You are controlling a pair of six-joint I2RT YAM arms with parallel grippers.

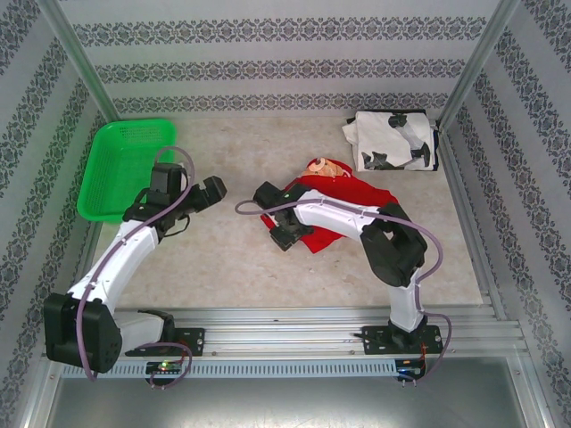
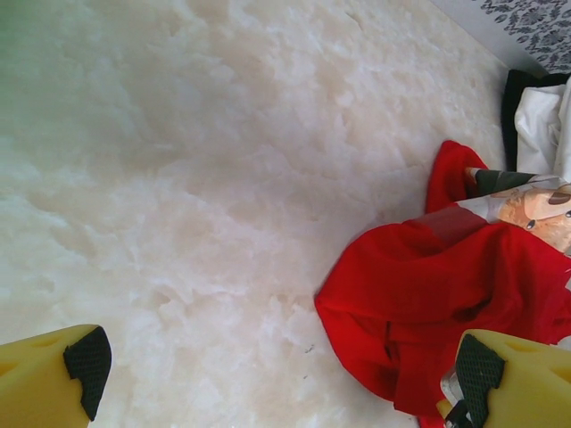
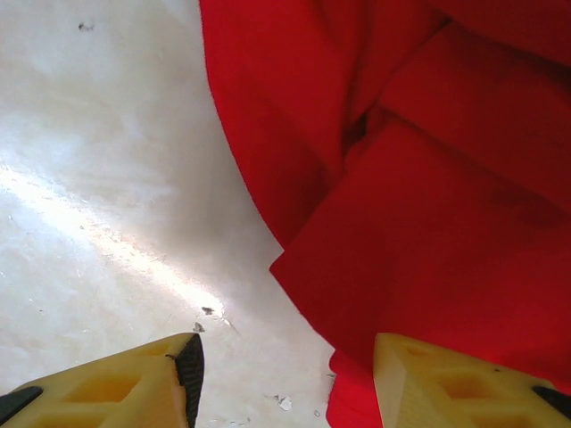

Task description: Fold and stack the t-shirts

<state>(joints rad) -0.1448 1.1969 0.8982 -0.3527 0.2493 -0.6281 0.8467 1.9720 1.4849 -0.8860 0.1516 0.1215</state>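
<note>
The red t-shirt (image 1: 343, 203) lies crumpled mid-table, its bear print (image 1: 326, 168) showing at its far end. The white t-shirt with black blotches (image 1: 393, 141) lies folded at the far right corner. My right gripper (image 1: 287, 235) sits low at the red shirt's near-left edge. Its jaws (image 3: 290, 366) stand open, with a corner of the red shirt (image 3: 419, 223) reaching between them beside the right finger (image 3: 428, 379). My left gripper (image 1: 214, 189) hovers left of the shirt, wide open (image 2: 284, 361) over bare table, and the red shirt (image 2: 446, 285) lies by its right finger (image 2: 508, 374).
A green mesh basket (image 1: 125, 165) stands at the far left, beside my left arm. Patterned walls and metal posts close in the table (image 1: 223, 267) on three sides. The marbled table surface (image 2: 178, 178) spreads left of the red shirt.
</note>
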